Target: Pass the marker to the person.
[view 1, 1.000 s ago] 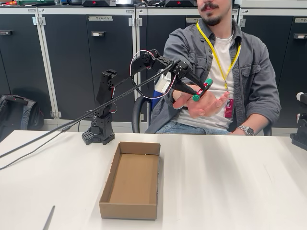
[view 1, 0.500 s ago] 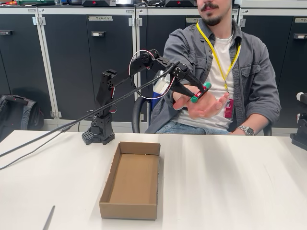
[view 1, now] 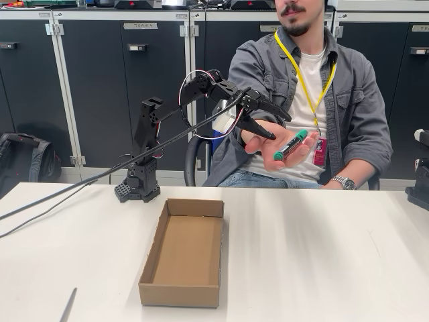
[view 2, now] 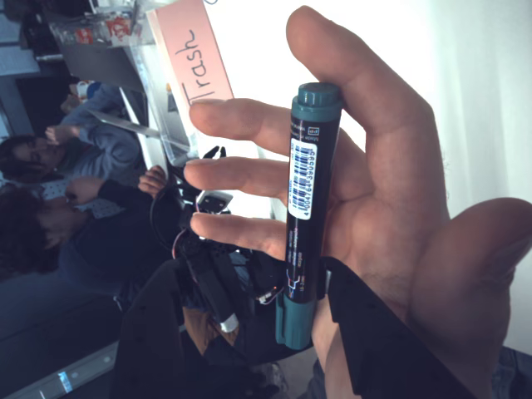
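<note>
The marker (view 1: 290,145), dark with green ends, lies across the open upturned palm (view 1: 258,142) of the person (view 1: 352,100) seated behind the table. My gripper (view 1: 271,124) hovers just above and to the left of it, open, with nothing between its fingers. In the wrist view the marker (view 2: 304,208) rests lengthwise on the hand (view 2: 399,208), barcode label up, its lower green end between my two dark fingers (view 2: 374,341), which stand apart from it.
An open cardboard box (view 1: 184,251) sits on the white table (view 1: 322,255) in front of the arm's base (view 1: 137,188). A thin grey stick (view 1: 67,305) lies at the front left. A black device (view 1: 419,188) stands at the right edge.
The gripper has opened and let go of the marker, which now rests lower, on the person's palm. The gripper itself has barely shifted.
</note>
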`<act>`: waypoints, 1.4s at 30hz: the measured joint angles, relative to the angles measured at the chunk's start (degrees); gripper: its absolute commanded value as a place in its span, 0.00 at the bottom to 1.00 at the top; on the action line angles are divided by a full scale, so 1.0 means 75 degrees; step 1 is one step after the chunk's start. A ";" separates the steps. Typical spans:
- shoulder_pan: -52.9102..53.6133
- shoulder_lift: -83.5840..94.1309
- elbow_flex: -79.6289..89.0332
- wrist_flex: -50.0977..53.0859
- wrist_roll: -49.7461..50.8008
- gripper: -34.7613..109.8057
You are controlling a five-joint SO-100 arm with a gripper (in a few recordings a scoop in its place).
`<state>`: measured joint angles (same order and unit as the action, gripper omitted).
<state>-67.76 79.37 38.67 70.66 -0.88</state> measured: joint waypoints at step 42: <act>0.0082 0.0023 0.0000 0.0129 0.0047 0.48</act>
<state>-67.15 79.54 38.67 71.63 -0.53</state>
